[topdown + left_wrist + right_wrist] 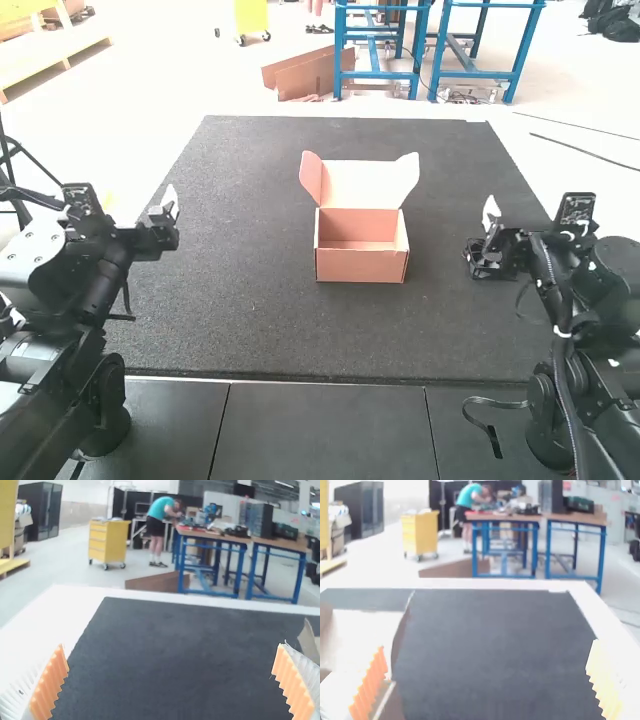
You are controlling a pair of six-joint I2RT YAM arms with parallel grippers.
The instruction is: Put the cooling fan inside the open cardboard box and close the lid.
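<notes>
2 open hands, 1 open box sitting between them

Left hand [162,207] hangs over the left edge of the 1 black mat [230,300], fingers spread wide, nothing in them. The 1 cardboard box [360,262] sits mid-mat, long side running left-right, lid [360,180] standing up at the far side. Right hand [486,230] is spread and empty too, and looks like the closer of the 2 to the box. The fan looks to be on the mat by the right hand.
</notes>
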